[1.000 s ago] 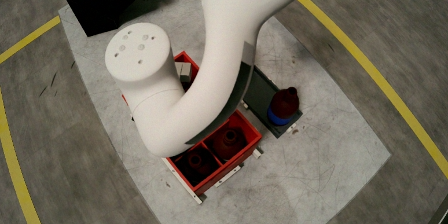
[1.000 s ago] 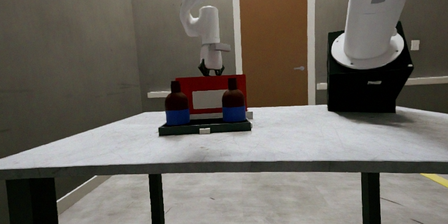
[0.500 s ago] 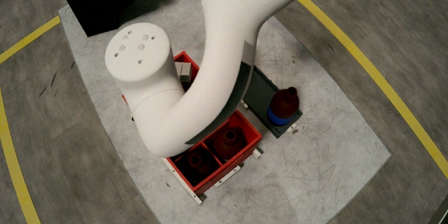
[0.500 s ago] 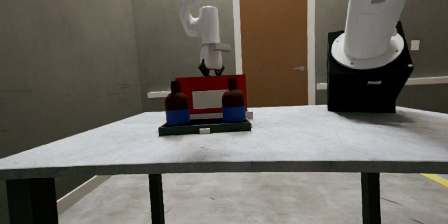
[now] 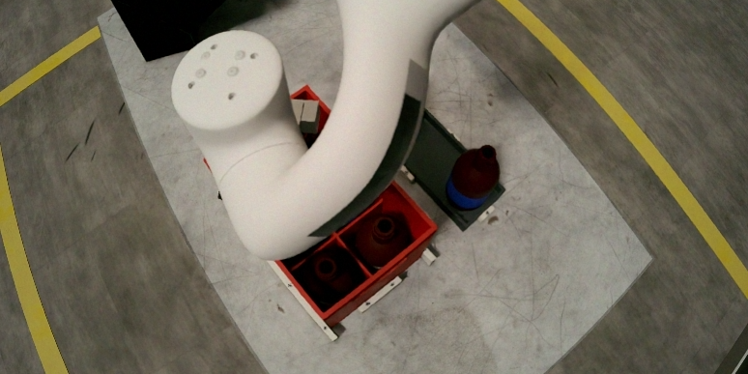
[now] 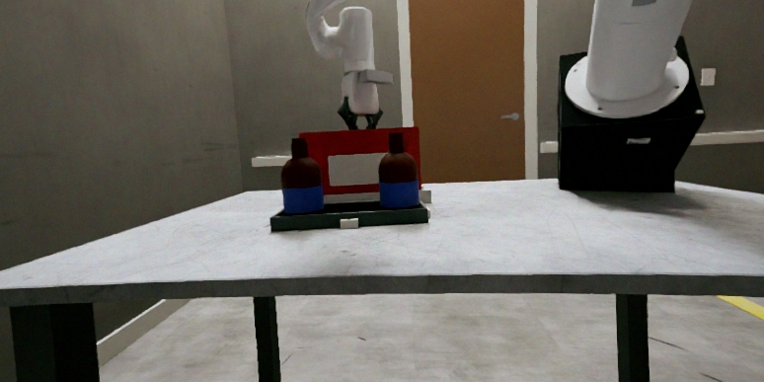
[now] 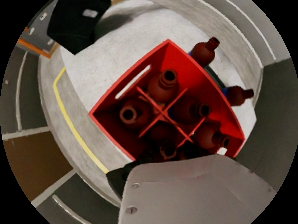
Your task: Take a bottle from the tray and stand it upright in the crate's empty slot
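The red crate (image 5: 379, 276) (image 6: 363, 141) (image 7: 195, 70) stands on the table. Several dark brown bottles stand upright in its slots, one (image 5: 384, 240) (image 7: 162, 87) beside another (image 5: 327, 272) (image 7: 131, 114). A further bottle neck (image 7: 167, 150) shows close to the gripper body. The dark tray (image 5: 434, 157) (image 6: 320, 218) stands beside the crate and bears two upright bottles with blue bands, one (image 6: 302, 176) at each end, the other (image 6: 398, 171). My gripper (image 6: 361, 125) points down at the crate's rim, its fingers apart, open. Its fingertips are hidden behind the rim, as is any bottle between them. No empty slot can be made out.
The robot's black base block (image 5: 172, 5) (image 6: 614, 154) stands on the same table. Pale strips (image 5: 305, 301) lie along the crate's foot, and small pale blocks (image 6: 348, 223) touch the tray. The arm (image 5: 366, 109) covers much of the crate in the top view.
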`<action>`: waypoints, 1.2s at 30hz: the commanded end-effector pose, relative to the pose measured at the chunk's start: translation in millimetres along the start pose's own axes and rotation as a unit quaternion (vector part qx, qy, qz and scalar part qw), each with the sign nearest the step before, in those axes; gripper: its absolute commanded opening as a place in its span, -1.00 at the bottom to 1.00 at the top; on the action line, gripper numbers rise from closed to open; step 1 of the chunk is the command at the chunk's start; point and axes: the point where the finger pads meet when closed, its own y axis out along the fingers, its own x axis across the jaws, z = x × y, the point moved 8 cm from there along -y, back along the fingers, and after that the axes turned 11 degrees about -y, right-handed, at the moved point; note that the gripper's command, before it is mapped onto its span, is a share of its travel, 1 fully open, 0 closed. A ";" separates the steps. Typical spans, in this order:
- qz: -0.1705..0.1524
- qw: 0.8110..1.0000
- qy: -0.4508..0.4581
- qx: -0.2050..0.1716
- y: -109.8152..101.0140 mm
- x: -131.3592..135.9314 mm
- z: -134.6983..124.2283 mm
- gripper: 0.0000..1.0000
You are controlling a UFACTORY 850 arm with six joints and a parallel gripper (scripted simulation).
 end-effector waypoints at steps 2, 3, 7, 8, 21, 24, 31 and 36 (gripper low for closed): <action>0.000 1.000 0.000 -0.001 -11.5 0.1 -0.6 0.30; 0.000 1.000 0.000 -0.001 -13.6 0.1 -0.6 0.30; 0.000 1.000 0.000 -0.001 -23.2 0.1 -0.6 0.30; 0.000 1.000 0.000 -0.001 -25.7 0.1 -0.6 0.30; 0.000 1.000 0.000 -0.001 -53.6 0.1 -0.5 0.30; 0.000 1.000 0.000 -0.001 -60.1 0.1 -0.5 0.30; 0.000 1.000 0.000 -0.001 -68.6 0.1 -0.5 0.30; 0.000 1.000 0.000 -0.001 -73.7 0.1 -0.5 0.30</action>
